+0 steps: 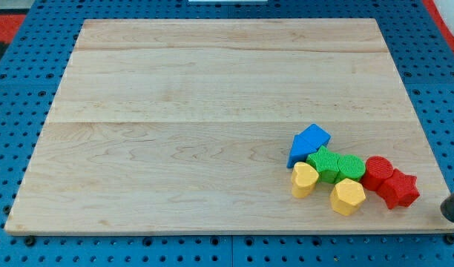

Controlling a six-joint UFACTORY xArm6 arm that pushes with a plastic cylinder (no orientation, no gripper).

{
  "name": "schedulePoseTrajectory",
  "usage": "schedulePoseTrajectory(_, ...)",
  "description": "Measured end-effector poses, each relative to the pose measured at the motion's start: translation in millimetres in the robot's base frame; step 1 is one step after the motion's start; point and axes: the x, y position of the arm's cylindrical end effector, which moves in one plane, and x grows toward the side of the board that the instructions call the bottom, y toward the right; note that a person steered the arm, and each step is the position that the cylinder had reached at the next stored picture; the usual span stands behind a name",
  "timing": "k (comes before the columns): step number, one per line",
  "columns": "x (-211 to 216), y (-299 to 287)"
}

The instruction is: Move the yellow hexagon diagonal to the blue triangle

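Big pale wooden board [212,111] with all blocks bunched lower right: blue triangle [307,142] on top, green pair [335,165] under it, red blocks [389,181] rightward, yellow hexagon [348,196] at bottom, smaller yellow block [303,179] beside. My tip [452,209] sits over the board's near right corner, touching nothing.

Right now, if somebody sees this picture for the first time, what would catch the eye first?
A tight cluster of coloured blocks sits at the board's lower right: a blue triangle on top, green blocks under it, two yellow blocks, one at and a hexagon, below, and red blocks at the view's right. My tip is a dark shape at the right edge, just right of the red blocks and over the board.
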Motion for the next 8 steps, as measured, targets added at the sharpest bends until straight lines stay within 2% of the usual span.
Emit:
schedulePoseTrajectory(2,0,-13)
schedulePoseTrajectory(4,0,-100)
schedulePoseTrajectory(8,-59,-207)
